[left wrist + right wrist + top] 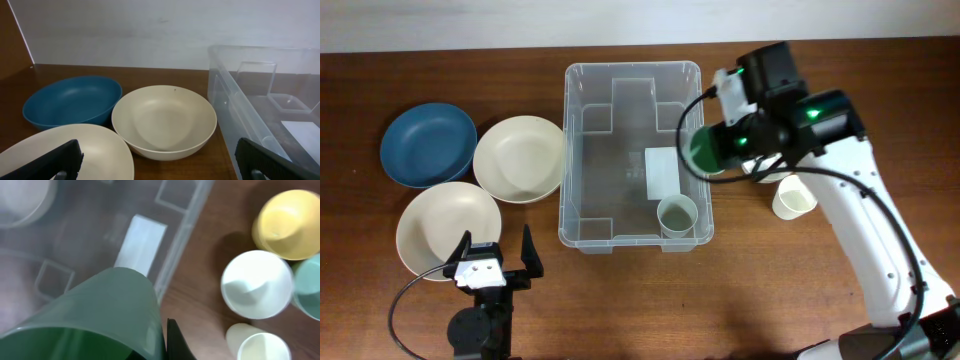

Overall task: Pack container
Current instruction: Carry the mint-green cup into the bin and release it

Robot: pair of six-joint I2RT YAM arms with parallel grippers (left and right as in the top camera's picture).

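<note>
Mid-table: large clear plastic rectangular bin (620, 180), long axis running away from the arms. Thin walls, so probably light, springy and slick. The rolled rim looks the surest hold, using both sides. A pale plastic cup (677, 215) stands in its near-right corner. The right gripper (715, 140) clamps a dark green plastic cup (698, 152) over the right rim. The left gripper (498, 245) is spread wide and empty, beside a cream round bowl (430, 225).

A blue bowl (70, 102), a cream bowl (164, 120) and a second cream bowl (97, 145) sit on the table (150, 72) beside the container (235, 100), the left end effector (165, 162) spread wide.
</note>
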